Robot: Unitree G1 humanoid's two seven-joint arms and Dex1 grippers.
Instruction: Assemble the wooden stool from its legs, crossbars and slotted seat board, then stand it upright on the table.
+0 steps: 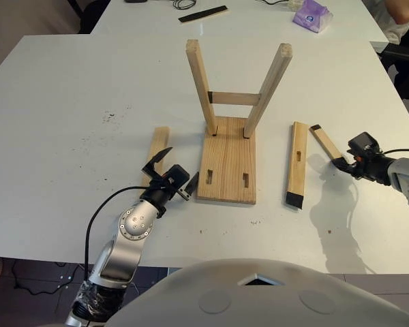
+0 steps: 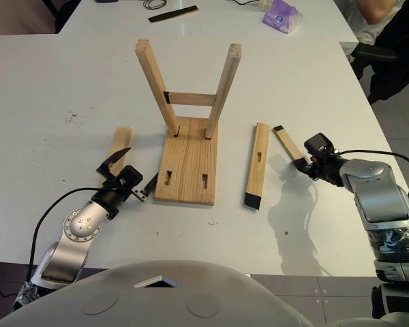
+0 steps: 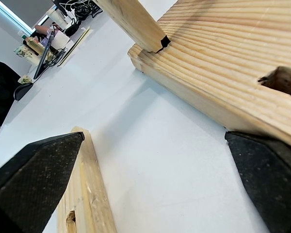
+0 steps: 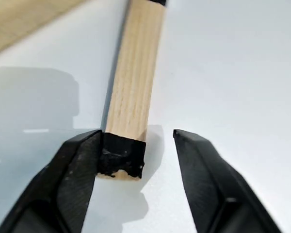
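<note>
Assembly standing half done: seat board (image 1: 226, 167) lying flat on table (image 1: 68, 102), two legs (image 1: 202, 85) rising from its far slots, joined by one crossbar (image 1: 233, 99); near slots (image 1: 209, 176) gaping empty. Loose leg (image 1: 298, 163) lying just right of board, second loose leg (image 1: 159, 151) just left. Right gripper (image 4: 138, 136) hovering spread open, fingers (image 4: 77, 160) straddling black-tipped end of loose crossbar (image 4: 133, 82), not clamped. Left gripper (image 1: 179, 167), open too, sitting between second loose leg and board edge. Judging crossbar pickup in hand; next calling for closing squarely, lifting without skew.

No readable text, no labels (none legible)
</note>
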